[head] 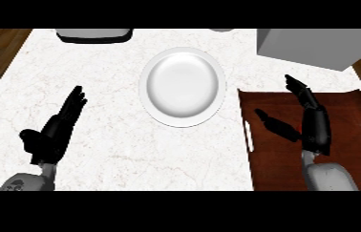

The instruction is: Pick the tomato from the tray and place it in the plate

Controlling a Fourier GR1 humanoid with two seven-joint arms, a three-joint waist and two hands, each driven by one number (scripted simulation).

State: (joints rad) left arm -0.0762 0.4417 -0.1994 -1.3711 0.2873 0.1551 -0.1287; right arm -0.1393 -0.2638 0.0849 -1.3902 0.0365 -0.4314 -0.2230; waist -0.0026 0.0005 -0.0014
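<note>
Tomato unseen; one plate (185, 86), one tray (282, 145), two hands, left (53, 133) and right (310, 119), fingers straight.

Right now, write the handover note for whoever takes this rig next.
Left hand: open, fingers straight, over the counter at the view's left, holding nothing.
Right hand: open over the tray, fingers straight, holding nothing.
Plate: mid-counter, left of the tray, nothing on it.
Tomato: not visible in this view; possibly hidden under the right hand, cannot tell.
Done: nothing placed. Left: find and grasp the tomato, carry it left, set it on the plate.
</note>
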